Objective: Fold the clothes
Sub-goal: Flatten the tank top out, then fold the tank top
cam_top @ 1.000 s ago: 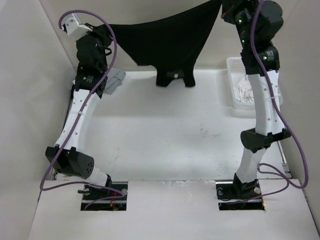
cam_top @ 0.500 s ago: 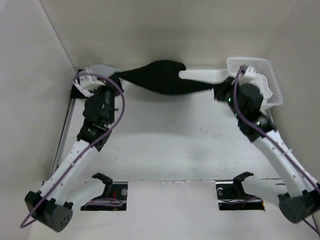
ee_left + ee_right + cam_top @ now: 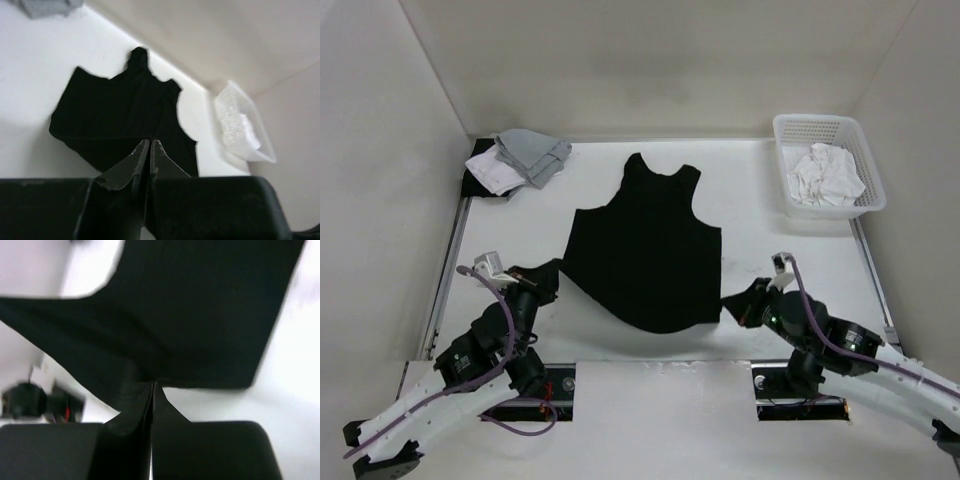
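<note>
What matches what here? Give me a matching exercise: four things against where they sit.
1. black top
2. white cloth
3. grey and white garments
4. right gripper

A. in the white basket
B. far-left corner of the table
C. near right, shut on the black top's hem corner
D. mid-table with its hem held up, neck opening towards the far side

Pairs: 1-D, 2-A, 3-B, 4-C

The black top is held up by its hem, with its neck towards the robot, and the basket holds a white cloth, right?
Not quite: the top external view shows the black top held up by its hem, with its neck towards the far wall. The basket does hold a white cloth.
</note>
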Robot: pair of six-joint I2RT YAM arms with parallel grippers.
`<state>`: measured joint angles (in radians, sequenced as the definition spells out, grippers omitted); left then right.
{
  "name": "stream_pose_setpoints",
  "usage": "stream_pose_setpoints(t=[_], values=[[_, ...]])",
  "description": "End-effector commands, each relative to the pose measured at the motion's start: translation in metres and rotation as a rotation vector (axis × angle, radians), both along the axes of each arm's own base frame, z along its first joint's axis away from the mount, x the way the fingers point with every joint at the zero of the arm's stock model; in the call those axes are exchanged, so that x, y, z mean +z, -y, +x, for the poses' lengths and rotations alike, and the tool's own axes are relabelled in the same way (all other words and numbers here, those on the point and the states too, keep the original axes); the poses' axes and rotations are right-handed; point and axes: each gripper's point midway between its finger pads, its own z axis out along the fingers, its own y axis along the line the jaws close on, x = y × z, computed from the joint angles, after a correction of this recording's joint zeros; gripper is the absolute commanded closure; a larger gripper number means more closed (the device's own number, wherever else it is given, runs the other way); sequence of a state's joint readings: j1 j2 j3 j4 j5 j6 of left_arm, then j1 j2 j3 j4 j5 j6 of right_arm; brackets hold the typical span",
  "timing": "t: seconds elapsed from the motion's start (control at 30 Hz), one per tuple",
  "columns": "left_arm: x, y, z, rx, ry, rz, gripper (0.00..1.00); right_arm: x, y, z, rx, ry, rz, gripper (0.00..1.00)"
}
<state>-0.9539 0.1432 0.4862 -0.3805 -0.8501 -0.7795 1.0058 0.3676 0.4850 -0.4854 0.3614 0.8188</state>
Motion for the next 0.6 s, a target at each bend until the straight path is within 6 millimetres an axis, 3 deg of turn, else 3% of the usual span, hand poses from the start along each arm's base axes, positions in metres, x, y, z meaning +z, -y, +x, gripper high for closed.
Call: stream_pose_setpoints(t=[0.0, 0.1, 0.2, 0.3, 0.37, 0.57], values=[[-0.049, -0.018, -0.006, 0.095, -0.170, 0.061, 0.97, -0.037, 0.009, -0.018, -0.077, -0.159, -0.006, 1.00], [-0.050, -0.015, 0.002, 0.140, -0.187, 0.084, 0.96, -0.036, 0.007, -0.015, -0.107, -0.138, -0.052, 1.00], [-0.036, 0.003, 0.025, 0.160, -0.158, 0.146, 0.95, -0.024, 0.004, 0.016, -0.166, -0.078, -0.146, 1.00], [-0.017, 0.029, 0.064, 0.159, -0.097, 0.200, 0.96, -0.004, -0.002, 0.059, -0.197, -0.014, -0.159, 1.00], [-0.003, 0.037, 0.102, 0.150, -0.058, 0.217, 0.97, 0.011, 0.008, 0.100, -0.259, 0.026, -0.150, 1.00], [0.020, 0.015, 0.207, 0.230, -0.080, 0.135, 0.97, 0.033, 0.041, 0.209, -0.375, 0.044, -0.116, 1.00]])
